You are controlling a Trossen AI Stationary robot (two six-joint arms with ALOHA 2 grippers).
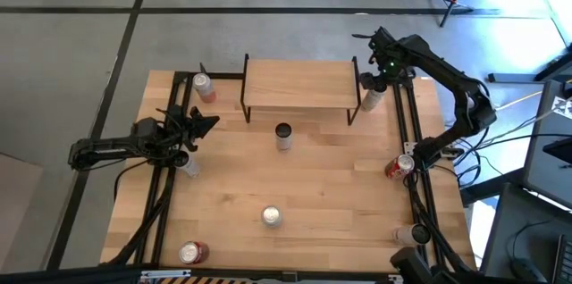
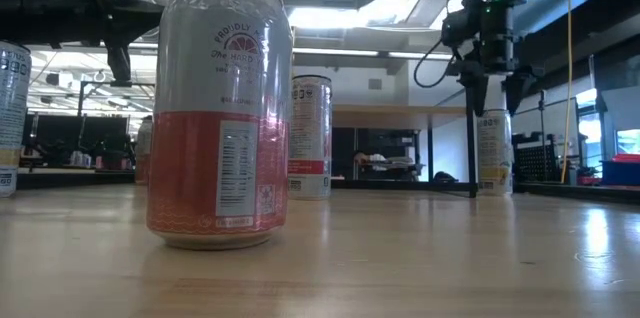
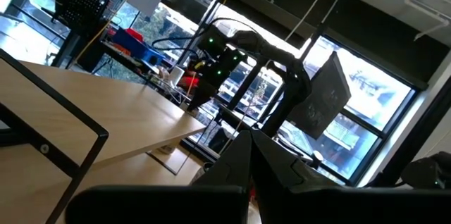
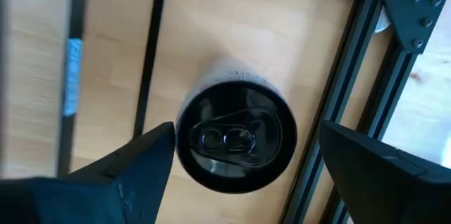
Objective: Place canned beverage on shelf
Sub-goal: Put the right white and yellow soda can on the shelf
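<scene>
The shelf (image 1: 298, 82), a light wooden board on thin black legs, stands at the table's far middle. A tall white can with a black top (image 4: 236, 136) stands upright on the table at the shelf's right end (image 1: 372, 99); it also shows in the low view (image 2: 493, 153). My right gripper (image 1: 376, 71) hangs open just above this can, pointing down. Its two fingers (image 4: 141, 164) stand on either side of the can's top without touching it. My left gripper (image 1: 204, 125) is shut and empty, level above the table's left side and facing the shelf (image 3: 106, 115).
Other cans stand about: one in front of the shelf (image 1: 283, 135), one at the far left (image 1: 205, 87), one under my left arm (image 1: 186, 162), one near the middle (image 1: 271, 217), and others at the near left (image 1: 192, 253) and along the right rail (image 1: 399, 166). Black frame rails run along both sides.
</scene>
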